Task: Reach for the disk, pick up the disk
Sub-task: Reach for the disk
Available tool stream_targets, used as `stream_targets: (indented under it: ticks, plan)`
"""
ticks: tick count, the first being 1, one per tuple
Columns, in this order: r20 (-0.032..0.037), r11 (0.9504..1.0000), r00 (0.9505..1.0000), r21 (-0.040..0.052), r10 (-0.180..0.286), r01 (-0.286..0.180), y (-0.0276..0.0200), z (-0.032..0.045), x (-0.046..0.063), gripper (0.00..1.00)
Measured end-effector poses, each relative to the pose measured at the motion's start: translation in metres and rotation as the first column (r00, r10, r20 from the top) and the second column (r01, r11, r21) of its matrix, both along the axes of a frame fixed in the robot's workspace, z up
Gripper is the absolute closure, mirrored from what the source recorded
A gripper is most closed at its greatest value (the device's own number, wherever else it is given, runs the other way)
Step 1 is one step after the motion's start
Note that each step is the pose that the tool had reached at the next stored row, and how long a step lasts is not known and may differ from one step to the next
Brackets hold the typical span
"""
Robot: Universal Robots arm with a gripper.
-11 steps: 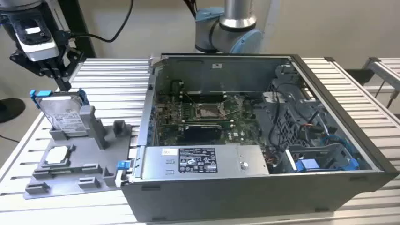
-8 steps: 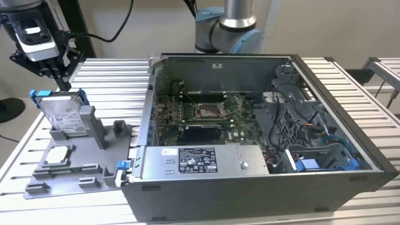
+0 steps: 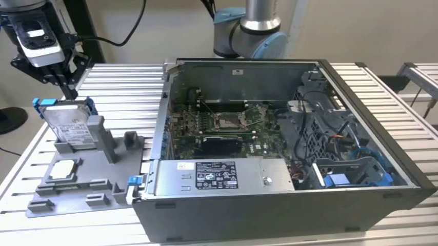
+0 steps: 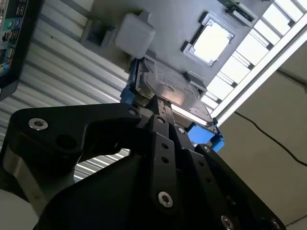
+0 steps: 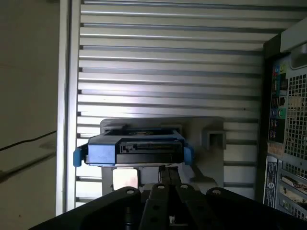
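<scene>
slatted metal surface (image 3: 116,87) fills part of my screen, with an open computer case (image 3: 274,215) sitting on it toward the exterior view's right, lid off. i can see the board (image 3: 226,123) inside and a silver power supply (image 3: 219,177) along the near wall. the arm (image 3: 257,25) rises behind the case. on the exterior view's left of the case lies a grey fixture (image 3: 75,184), and the disk (image 3: 68,125) stands on edge in it, leaning back a little, label toward the camera, blue frame showing at both upper corners. a pale square part (image 3: 65,169) lies flat in a pocket of the fixture, just in front of the disk. the gripper (image 3: 68,92) hangs directly over the disk, its tips at the top edge. in both wrist views the disk (image 4: 172,91) (image 5: 144,151) sits right at the end of the gripper (image 4: 162,108) (image 5: 168,171). the fingers (image 4: 165,124) look drawn together, with barely a slit between them, so i read the jaws as closed. i cannot tell whether they pinch any part of the frame. the disk is seated in the fixture.
</scene>
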State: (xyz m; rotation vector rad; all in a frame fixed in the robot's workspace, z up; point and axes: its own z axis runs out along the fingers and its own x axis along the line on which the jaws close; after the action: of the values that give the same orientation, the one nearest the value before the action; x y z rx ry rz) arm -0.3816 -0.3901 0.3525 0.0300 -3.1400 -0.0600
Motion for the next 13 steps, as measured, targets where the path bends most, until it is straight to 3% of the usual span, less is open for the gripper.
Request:
stream_targets:
  ticks: [7,13]
  plan:
    - [0.0000,1.0000,1.0000,-0.0001,0.000,0.000,0.0042,0.0000,-0.005,1.00]
    - [0.0001,1.0000,1.0000,0.0000,0.000,0.000,0.0086,-0.0001,-0.020,1.00]
